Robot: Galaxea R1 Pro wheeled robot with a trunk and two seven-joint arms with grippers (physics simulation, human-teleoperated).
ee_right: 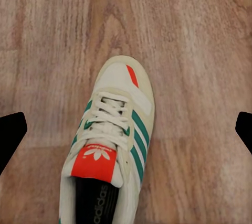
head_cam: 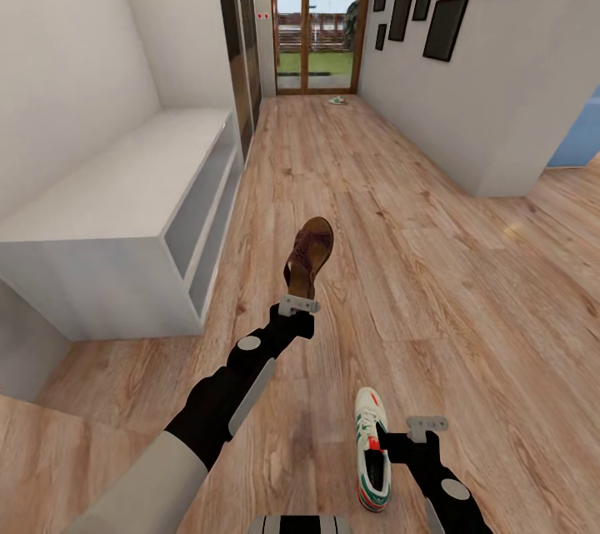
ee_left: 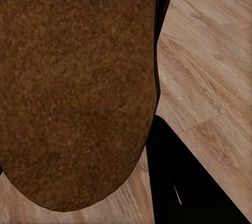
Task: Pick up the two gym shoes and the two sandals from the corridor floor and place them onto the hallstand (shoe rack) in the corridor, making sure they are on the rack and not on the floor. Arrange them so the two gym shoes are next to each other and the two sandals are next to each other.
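Your left gripper [head_cam: 299,305] is clamped on a brown sandal [head_cam: 311,256], holding it raised above the wooden floor [head_cam: 433,267] just off the hallstand's [head_cam: 125,209] near corner. The bench top is bare, its front edge to the sandal's left. Your right gripper [head_cam: 426,427] hovers with fingers spread wide beside a gym shoe [head_cam: 372,446] lying on the floor. Open boards run ahead to the glass door [head_cam: 317,13], where another small shoe [head_cam: 337,101] lies.
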